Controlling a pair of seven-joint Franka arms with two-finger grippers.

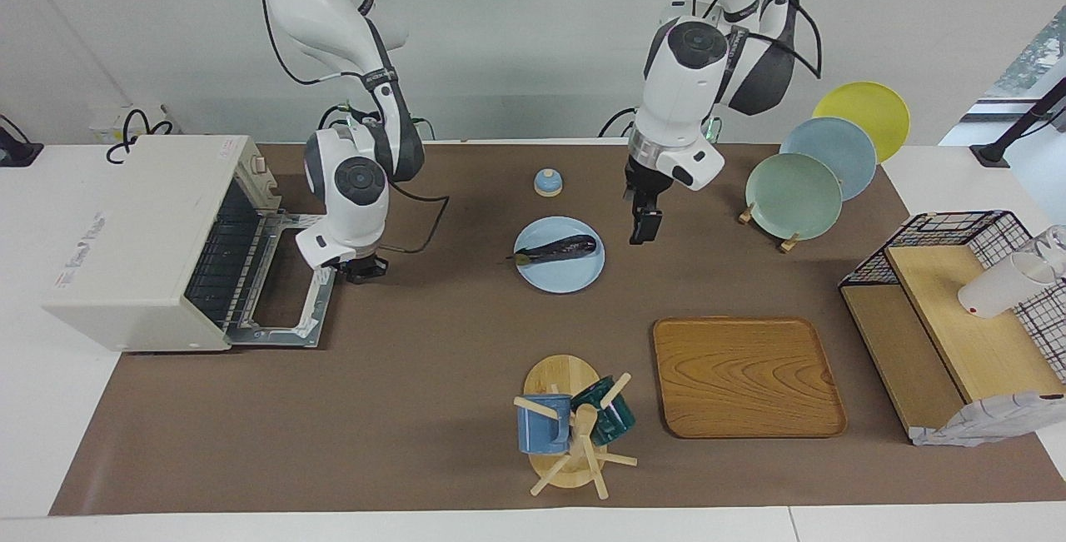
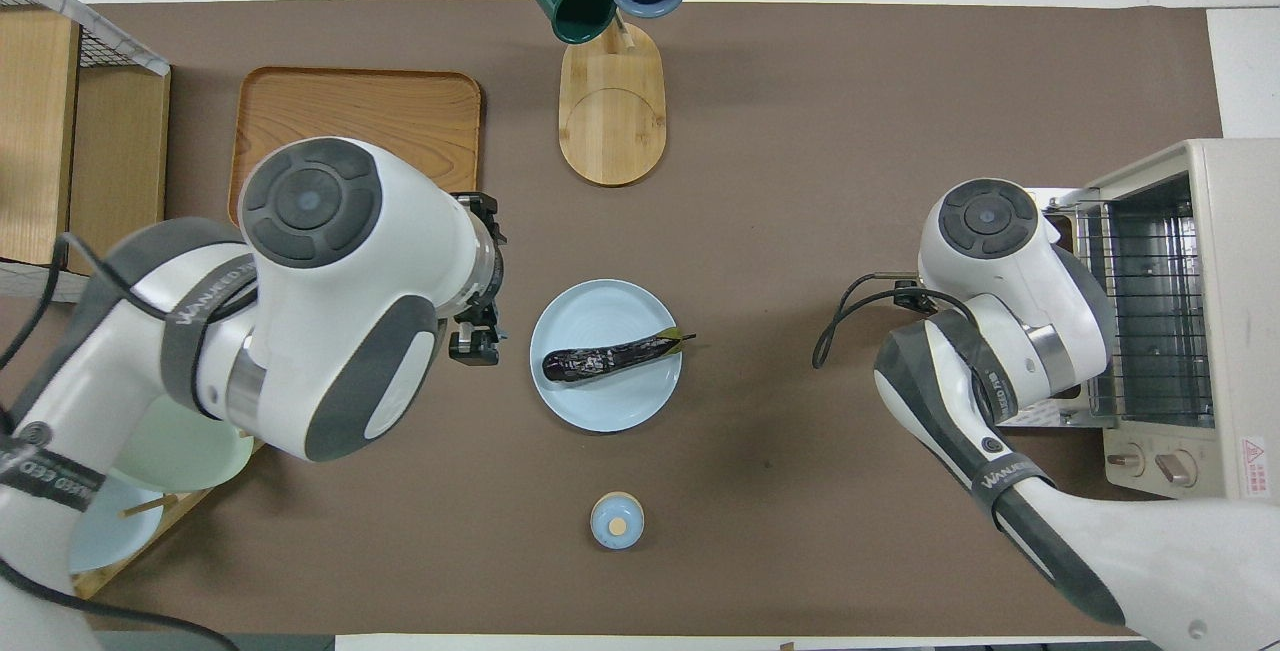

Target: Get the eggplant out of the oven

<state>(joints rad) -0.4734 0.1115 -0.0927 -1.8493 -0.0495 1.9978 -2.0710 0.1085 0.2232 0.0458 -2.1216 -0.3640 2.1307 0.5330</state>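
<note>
The dark purple eggplant [image 1: 556, 249] [image 2: 600, 361] lies across a round light blue plate [image 1: 568, 277] [image 2: 603, 409] mid-table, outside the oven. The off-white oven [image 1: 137, 226] [image 2: 1215, 311] stands at the right arm's end, its door [image 1: 287, 285] folded down flat and its wire rack bare where it shows. My left gripper [image 1: 643, 230] hangs open and empty just off the plate's rim, on the left arm's side. My right gripper [image 1: 364, 269] is shut on nothing, low at the open door's edge. In the overhead view the right wrist hides it.
A mug stand [image 1: 570, 430] and a wooden tray [image 1: 745, 375] sit farther from the robots than the plate. A small blue knob [image 1: 547, 182] lies nearer. A rack of plates [image 1: 795, 192] and a wire basket shelf [image 1: 958, 300] fill the left arm's end.
</note>
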